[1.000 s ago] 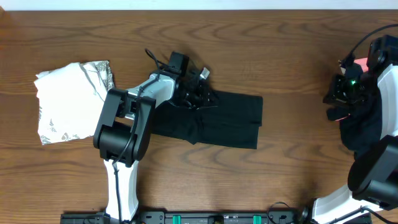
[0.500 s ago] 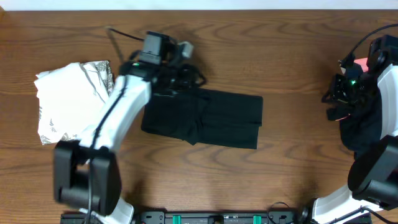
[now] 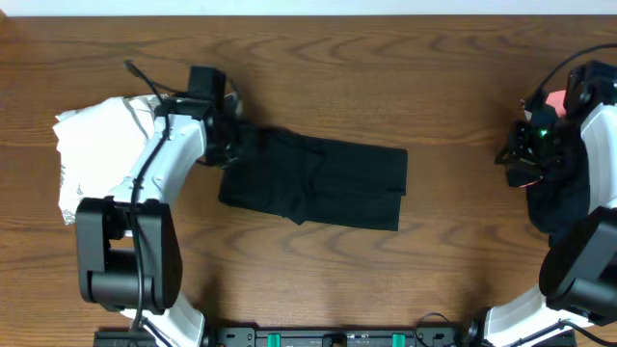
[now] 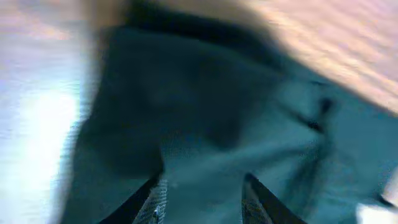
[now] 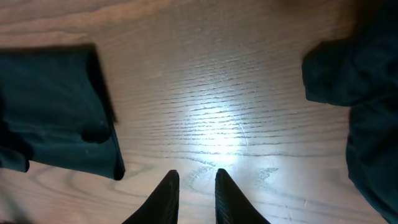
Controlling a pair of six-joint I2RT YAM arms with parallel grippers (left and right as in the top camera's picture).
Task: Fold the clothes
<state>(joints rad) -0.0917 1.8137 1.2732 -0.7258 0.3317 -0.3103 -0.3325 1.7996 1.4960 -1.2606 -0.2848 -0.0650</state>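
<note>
Folded black shirt (image 3: 318, 181) lies mid-table (image 3: 453, 270). Left gripper (image 4: 204, 196) at its far-left corner, fingers spread over the cloth. Right gripper (image 5: 194, 183) w/ fingers slightly apart, nothing btwn, over bare wood by black pile (image 3: 559, 198). White printed garment (image 3: 96, 159) left; pink piece (image 3: 556, 99) back right.

The black shirt (image 3: 318, 178) lies flat in the middle, folded to a rectangle. The white printed piece (image 3: 96, 159) lies folded at left. A dark pile (image 3: 564, 198) with a pink piece (image 3: 556, 99) lies at right.
</note>
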